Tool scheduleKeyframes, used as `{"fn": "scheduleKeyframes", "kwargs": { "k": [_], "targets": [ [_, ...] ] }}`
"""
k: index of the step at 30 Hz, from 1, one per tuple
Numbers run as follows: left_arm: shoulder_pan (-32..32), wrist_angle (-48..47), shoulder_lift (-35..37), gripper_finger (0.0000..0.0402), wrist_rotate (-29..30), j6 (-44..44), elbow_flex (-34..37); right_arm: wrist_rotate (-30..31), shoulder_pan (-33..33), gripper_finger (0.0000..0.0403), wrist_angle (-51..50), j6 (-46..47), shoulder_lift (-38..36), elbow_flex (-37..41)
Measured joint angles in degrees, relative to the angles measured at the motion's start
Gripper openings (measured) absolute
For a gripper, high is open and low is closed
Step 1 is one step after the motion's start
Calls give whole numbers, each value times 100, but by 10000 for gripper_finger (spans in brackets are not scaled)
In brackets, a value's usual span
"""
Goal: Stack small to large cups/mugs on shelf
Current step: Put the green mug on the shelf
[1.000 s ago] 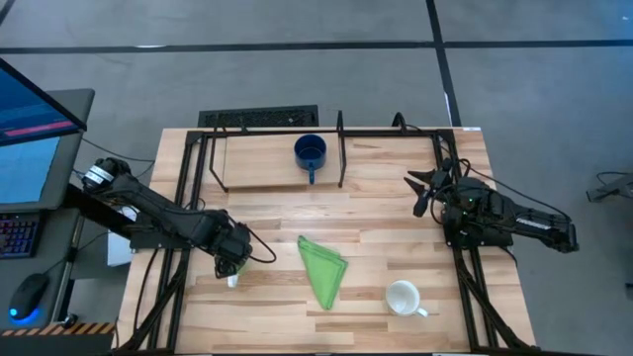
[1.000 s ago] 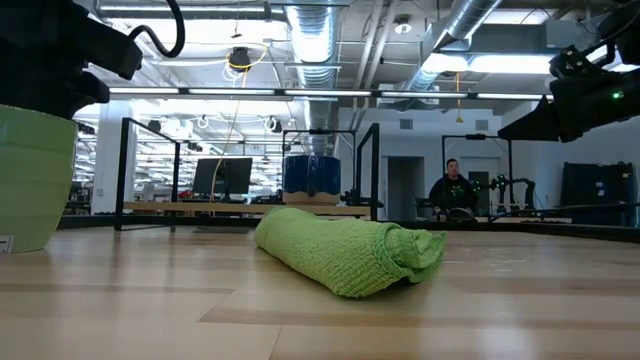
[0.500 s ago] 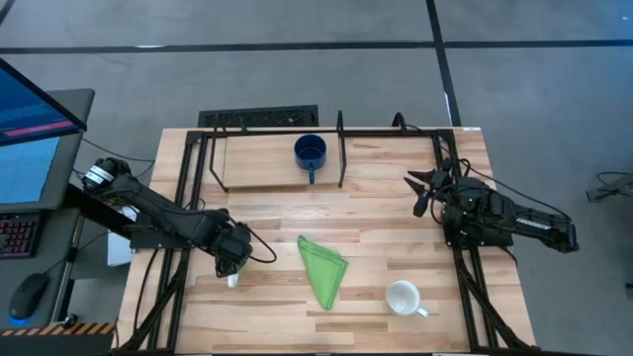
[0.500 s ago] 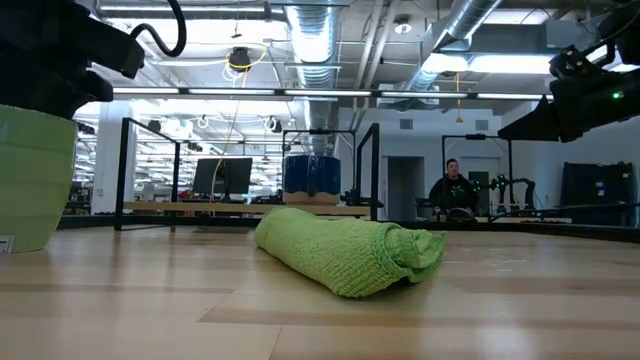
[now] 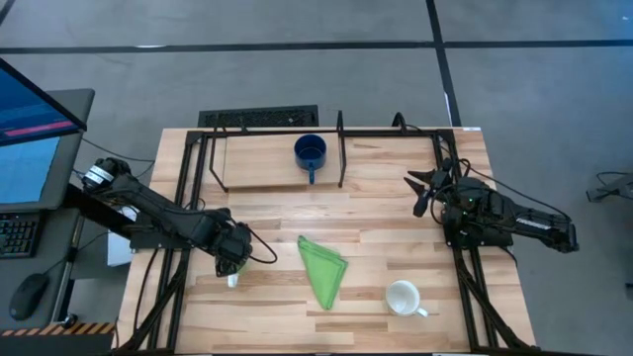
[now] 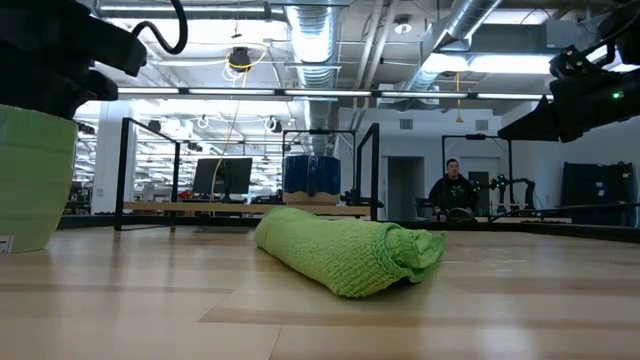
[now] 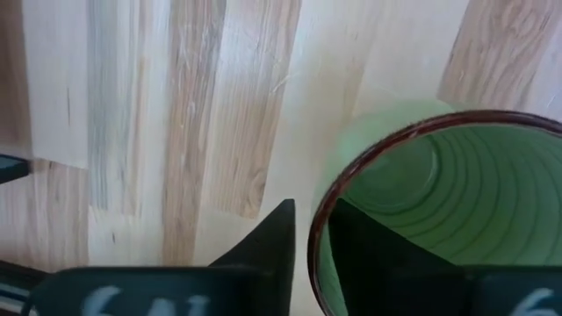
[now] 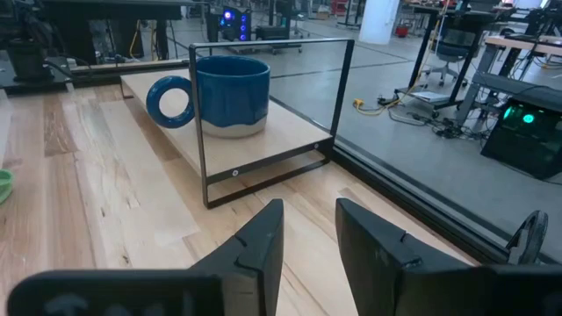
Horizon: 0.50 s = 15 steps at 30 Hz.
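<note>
The light green mug (image 7: pixel 421 202) stands upright on the table near its left edge, and it also shows in the low view (image 6: pixel 30 180). Its white handle (image 5: pixel 232 281) sticks out toward the near edge. My left gripper (image 5: pixel 232 261) is above it, closing on its wall. The dark blue mug (image 5: pixel 310 151) stands on the wooden base of the black-rod shelf (image 5: pixel 262 173) at the far side. The white mug (image 5: pixel 404 297) stands at the near right. My right gripper (image 5: pixel 420 193) waits open above the table's right side, facing the shelf. My left gripper has the green mug's wall at the rim (image 7: pixel 313 250) between its two fingers, one finger (image 7: pixel 268 241) outside and one (image 7: pixel 369 237) inside the mug. The fingers come from above, pointing down. The mug stands upright with its bottom on the table.
A folded green cloth (image 5: pixel 321 267) lies between the green and the white mug. The shelf's black rods (image 8: pixel 202 132) stand around the blue mug (image 8: pixel 230 95). A person (image 6: pixel 452 190) sits far off in the room behind the table.
</note>
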State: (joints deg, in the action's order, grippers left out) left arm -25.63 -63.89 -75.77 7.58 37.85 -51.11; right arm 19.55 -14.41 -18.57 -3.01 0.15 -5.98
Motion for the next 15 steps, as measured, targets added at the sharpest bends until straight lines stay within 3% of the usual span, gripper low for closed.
{"fn": "scheduleKeyframes", "kwargs": {
  "k": [6,15],
  "targets": [
    [0,5,20,10,4,-16,-11,-1,2,127,0,0,0,0],
    [0,32,11,9,21,-167,-11,0,0,127,0,-2,2,0]
  ]
}}
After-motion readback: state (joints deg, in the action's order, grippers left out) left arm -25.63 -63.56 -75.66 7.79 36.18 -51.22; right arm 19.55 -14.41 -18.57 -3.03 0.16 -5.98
